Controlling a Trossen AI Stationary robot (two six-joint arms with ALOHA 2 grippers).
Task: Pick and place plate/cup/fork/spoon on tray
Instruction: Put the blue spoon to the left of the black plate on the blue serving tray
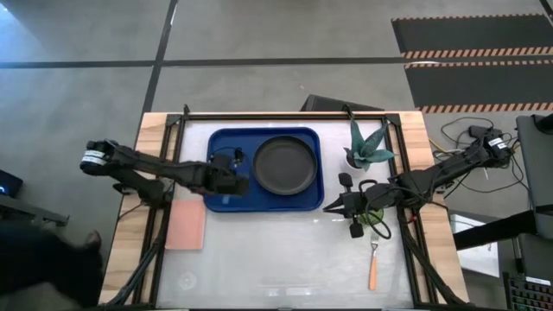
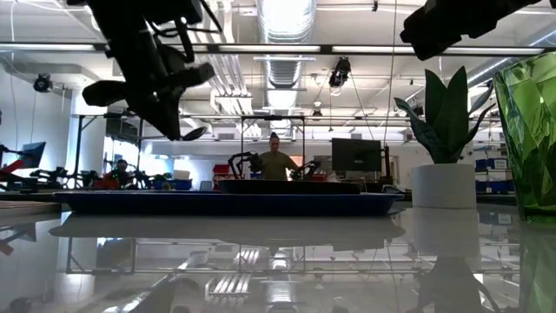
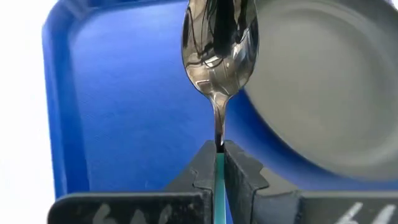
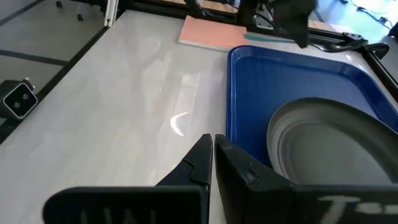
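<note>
The blue tray [image 1: 226, 147] lies at the table's far middle with the black plate [image 1: 283, 166] on its right half. My left gripper [image 1: 238, 183] is over the tray's left half, shut on the spoon [image 3: 217, 43], whose shiny bowl sticks out ahead of the fingers beside the plate [image 3: 329, 81]. My right gripper [image 1: 333, 206] is shut and empty just off the tray's near right corner. The green cup [image 2: 532, 139] stands on the table by my right arm. The orange-handled fork [image 1: 373, 266] lies flat at the near right. My left gripper pinches the spoon's teal handle [image 3: 219, 171] between its two fingers, at the end next to the metal neck. The fingers come from the table's left and lie along the spoon. The bowl [image 3: 217, 56] points ahead, past the fingertips, over the tray floor.
A teal-leaved plant in a white pot [image 1: 367, 149] stands right of the tray. A pink flat rectangle [image 1: 185, 226] lies at the near left. The white table top in front of the tray is bare. A person stands in the room behind [image 2: 275, 161].
</note>
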